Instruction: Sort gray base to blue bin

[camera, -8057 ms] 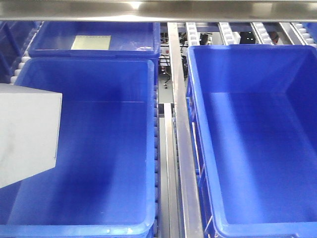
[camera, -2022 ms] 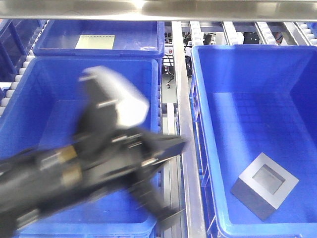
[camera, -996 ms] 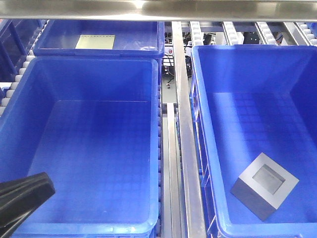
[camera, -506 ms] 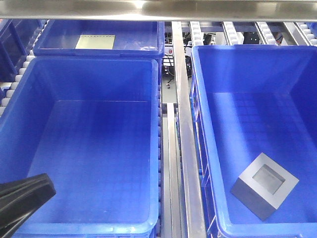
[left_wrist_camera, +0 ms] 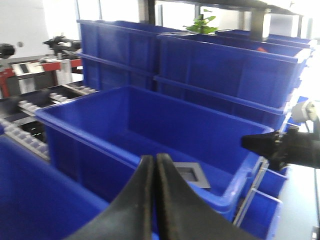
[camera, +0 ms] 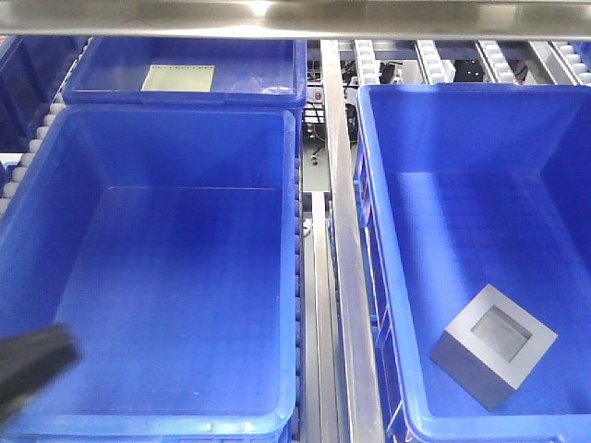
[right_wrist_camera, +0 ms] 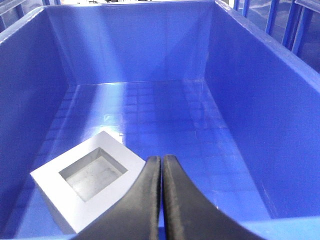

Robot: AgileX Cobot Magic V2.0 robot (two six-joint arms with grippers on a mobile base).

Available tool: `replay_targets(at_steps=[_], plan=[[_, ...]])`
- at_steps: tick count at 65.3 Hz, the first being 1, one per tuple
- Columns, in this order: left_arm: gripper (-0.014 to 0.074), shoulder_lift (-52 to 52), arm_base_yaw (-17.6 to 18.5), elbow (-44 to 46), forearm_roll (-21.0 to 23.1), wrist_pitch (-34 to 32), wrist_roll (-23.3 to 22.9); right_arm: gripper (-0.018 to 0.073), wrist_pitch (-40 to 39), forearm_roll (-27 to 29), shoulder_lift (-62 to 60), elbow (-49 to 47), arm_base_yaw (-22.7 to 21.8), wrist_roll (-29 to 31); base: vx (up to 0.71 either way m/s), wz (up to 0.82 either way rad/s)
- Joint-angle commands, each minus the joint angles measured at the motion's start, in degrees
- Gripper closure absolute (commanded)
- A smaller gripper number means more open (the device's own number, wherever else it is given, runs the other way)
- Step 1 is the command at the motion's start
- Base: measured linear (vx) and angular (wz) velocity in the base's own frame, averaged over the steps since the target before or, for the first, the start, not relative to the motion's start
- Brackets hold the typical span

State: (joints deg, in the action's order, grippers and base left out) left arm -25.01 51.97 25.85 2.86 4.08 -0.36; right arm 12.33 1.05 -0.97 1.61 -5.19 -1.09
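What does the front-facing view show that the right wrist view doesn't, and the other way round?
Only the front-facing view shows the empty neighbouring crate, the far crate with a pale sheet, the metal rail between the crates, and a dark blurred arm part at the lower left. Only the right wrist view shows the right gripper, its fingers closed together and holding nothing, just above the bin's near edge. Both show the gray base lying recess-up on the grid floor of the blue bin.

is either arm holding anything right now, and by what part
Nothing is held. Both end effectors, left and right, are shut on nothing; the gray base lies loose in the blue bin.
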Motion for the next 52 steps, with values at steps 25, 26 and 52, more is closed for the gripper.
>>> replay_targets(at_steps=[25,26,52], plan=[[0.0604,22.0,-31.2,1.4,-2.0,13.5,0.4,0.0564,-3.9,-0.3,-0.1,0.1,0.0,0.4,0.0,0.0],[0.0604,22.6,-32.2,1.4,-2.3,13.7,0.4,0.0564,-3.9,-0.3,-0.1,0.1,0.0,0.4,0.0,0.0],[0.0604,26.6,-55.3,-0.4,-5.3,14.2,0.0,0.0564,-3.9,-0.3,-0.1,0.1,0.0,0.4,0.0,0.0]])
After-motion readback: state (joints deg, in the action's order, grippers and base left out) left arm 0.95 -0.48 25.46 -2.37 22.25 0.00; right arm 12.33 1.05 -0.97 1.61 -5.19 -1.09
